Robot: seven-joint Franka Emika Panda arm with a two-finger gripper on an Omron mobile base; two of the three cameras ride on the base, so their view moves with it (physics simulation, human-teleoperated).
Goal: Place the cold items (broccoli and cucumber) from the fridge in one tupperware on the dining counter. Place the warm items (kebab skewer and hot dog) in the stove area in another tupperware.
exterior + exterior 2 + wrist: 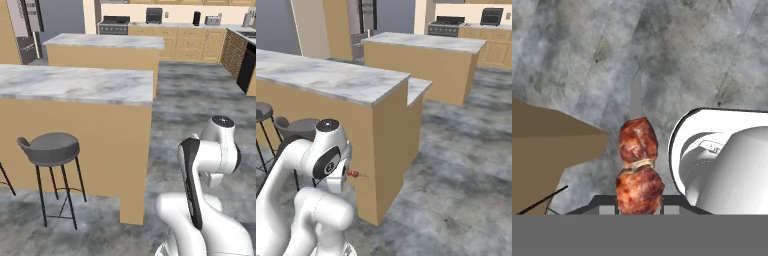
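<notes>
**Browned kebab skewer clamped in the claw beside the dining table**

Marble-grey and white stone tops the near table (pixel 75 84), a long tan-sided block running across the left half of the left base view. A dark grey stool (pixel 50 149) on thin black legs stands on the floor against its near side. Behind it a second island (pixel 105 42) with the same pale top stands apart, and past that, along the far wall, sit a dark stove (pixel 115 24) and wooden cabinets (pixel 192 42). The grey, streaked floor (pixel 200 95) spreads to the right, where the white arm (pixel 210 165) rises folded at the lower right.

In the hand view, the tan corner of the table juts in from the left. In the middle, the kebab skewer (pixel 637 167) shows two glossy red-brown chunks of meat, one above the other, with its pale stick pointing up over the floor. The claw (pixel 637 209) is closed tight on the lower chunk, its dark fingertips (pixel 604 207) pressed at either side. In the right base view a small red tip of the skewer pokes out beside the arm, near the table's end panel.
</notes>
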